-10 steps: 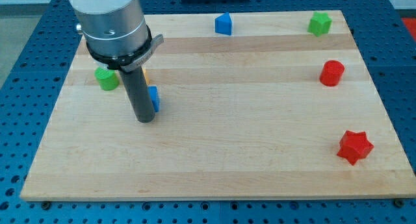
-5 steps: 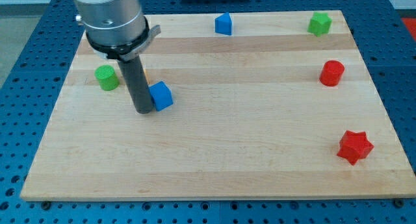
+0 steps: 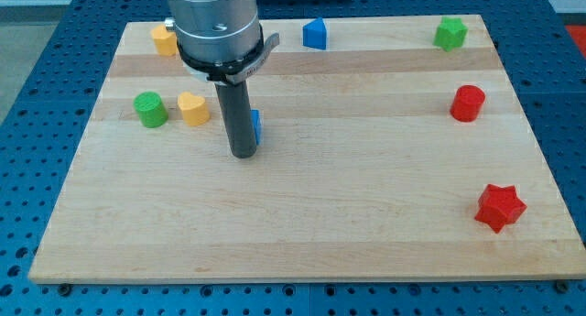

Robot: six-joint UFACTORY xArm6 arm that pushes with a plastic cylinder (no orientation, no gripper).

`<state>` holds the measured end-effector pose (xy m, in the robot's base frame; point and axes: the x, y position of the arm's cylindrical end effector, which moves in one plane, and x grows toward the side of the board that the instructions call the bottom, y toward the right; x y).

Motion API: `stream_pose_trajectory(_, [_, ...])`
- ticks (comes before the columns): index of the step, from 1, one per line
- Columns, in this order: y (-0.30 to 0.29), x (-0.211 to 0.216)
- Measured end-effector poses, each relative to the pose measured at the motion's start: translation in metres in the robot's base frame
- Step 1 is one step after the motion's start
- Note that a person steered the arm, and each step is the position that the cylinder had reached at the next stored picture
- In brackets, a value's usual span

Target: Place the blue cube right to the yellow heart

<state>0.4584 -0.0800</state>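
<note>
The yellow heart (image 3: 193,107) lies on the wooden board at the view's left, just right of a green cylinder (image 3: 150,109). The blue cube (image 3: 256,125) is mostly hidden behind my rod; only a thin blue edge shows at the rod's right side. My tip (image 3: 242,156) rests on the board right of the yellow heart, touching or nearly touching the blue cube from the left and front. The cube sits a short gap to the right of the heart.
A yellow block (image 3: 165,39) sits at the top left. Another blue block (image 3: 315,33) is at the top centre. A green star (image 3: 450,32) is at the top right, a red cylinder (image 3: 468,103) at the right, a red star (image 3: 500,207) at the lower right.
My rod has moved to the right, uncovering the yellow heart and the yellow block. The blue cube has shifted right with it and is now mostly hidden behind the rod.
</note>
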Motion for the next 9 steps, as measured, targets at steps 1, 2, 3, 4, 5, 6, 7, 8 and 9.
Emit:
stream_pose_trajectory(1, [0.000, -0.017])
stream_pose_trajectory(2, [0.000, -0.029])
stream_pose_trajectory(3, [0.019, -0.029])
stream_pose_trajectory(4, [0.055, -0.030])
stream_pose_trajectory(5, [0.063, -0.046])
stream_pose_trajectory(6, [0.063, -0.054])
stream_pose_trajectory(7, [0.056, -0.057])
stream_pose_trajectory(8, [0.043, -0.057])
stream_pose_trajectory(9, [0.031, -0.057])
